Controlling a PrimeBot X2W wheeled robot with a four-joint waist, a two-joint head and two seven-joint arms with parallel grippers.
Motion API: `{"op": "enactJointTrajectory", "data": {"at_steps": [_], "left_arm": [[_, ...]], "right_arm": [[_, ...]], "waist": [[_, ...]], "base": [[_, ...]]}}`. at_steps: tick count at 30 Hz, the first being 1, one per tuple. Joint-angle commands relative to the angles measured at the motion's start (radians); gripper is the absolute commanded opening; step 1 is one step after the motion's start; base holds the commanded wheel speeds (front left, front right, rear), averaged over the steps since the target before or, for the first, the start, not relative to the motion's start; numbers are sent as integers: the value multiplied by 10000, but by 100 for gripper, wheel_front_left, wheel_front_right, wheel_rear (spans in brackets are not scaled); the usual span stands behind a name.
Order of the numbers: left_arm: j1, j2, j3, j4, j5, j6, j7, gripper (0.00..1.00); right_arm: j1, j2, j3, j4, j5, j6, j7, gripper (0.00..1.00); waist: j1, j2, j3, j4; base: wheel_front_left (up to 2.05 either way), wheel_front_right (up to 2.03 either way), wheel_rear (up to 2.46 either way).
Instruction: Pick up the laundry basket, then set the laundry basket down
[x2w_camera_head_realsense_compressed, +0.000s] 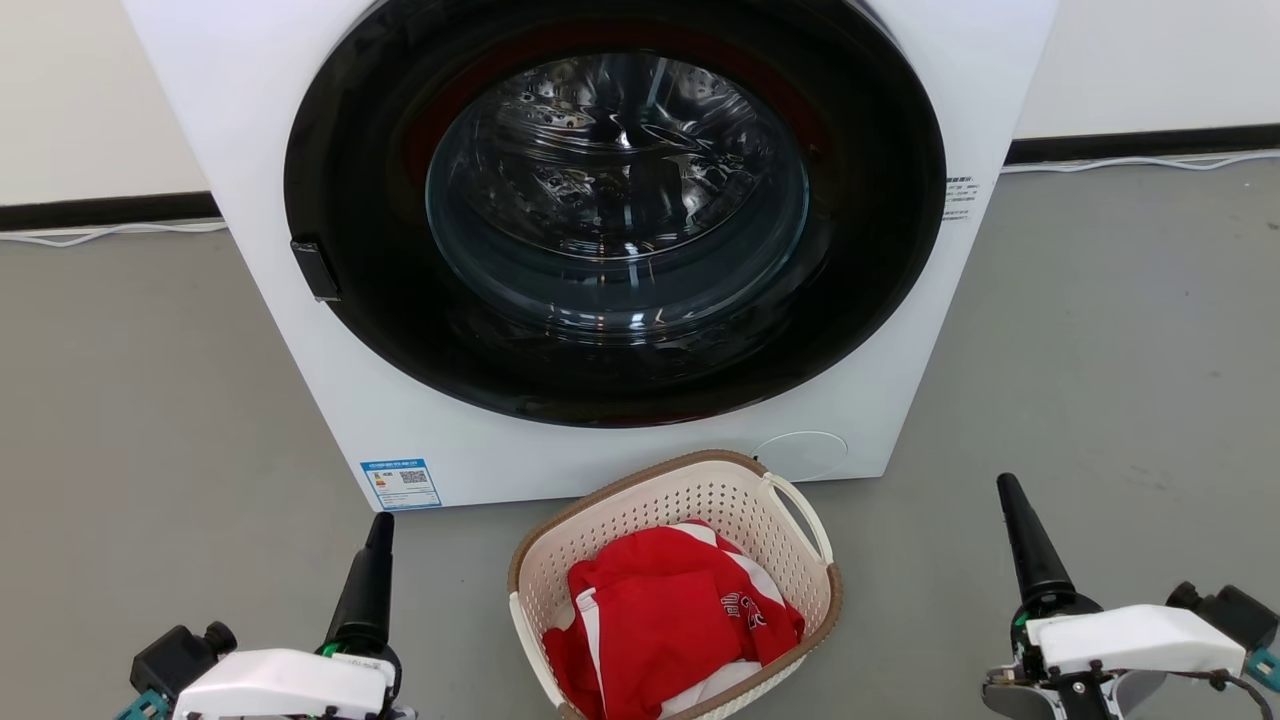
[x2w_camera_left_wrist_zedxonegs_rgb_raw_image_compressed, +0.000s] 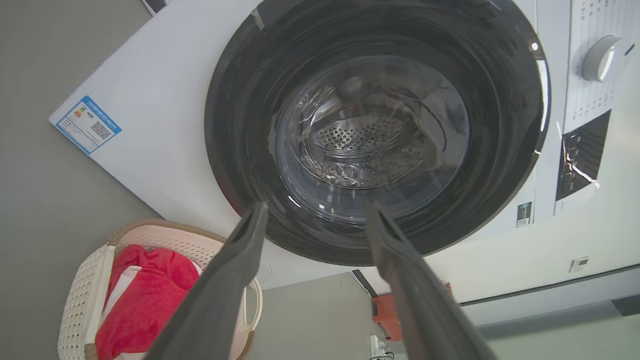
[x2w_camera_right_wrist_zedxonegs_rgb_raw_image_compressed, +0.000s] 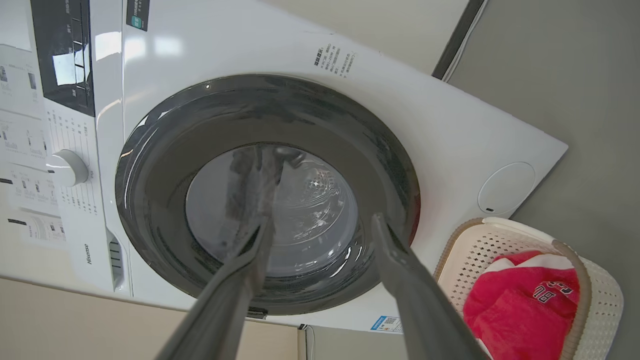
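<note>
The laundry basket, cream-white and perforated with a brown rim and white loop handles, stands on the grey floor just in front of the washer. A red and white garment lies inside it. My left gripper hovers to the basket's left, apart from it, and the left wrist view shows that gripper open and empty, with the basket at lower left. My right gripper is to the basket's right, also apart. In the right wrist view it is open and empty, the basket at lower right.
A white front-loading washer with its dark round door closed rises directly behind the basket. White cables run along the wall's dark skirting. Grey floor spreads on both sides of the washer.
</note>
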Motion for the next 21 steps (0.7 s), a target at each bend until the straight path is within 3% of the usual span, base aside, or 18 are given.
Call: {"op": "enactJointTrajectory", "data": {"at_steps": [1,21], "left_arm": [[-569,84,117,-348,279,-44,-104,100],[-676,113,20,-461,3629,124,-720,100]], "right_arm": [[-556,-143,182,-371,-242,38,-133,100],[-714,-460,827,-402,-4314,51,-745,100]], "waist": [[-1,0,2,0],[-1,0,19,-44]], "base": [[0,0,0],[0,0,0]]}}
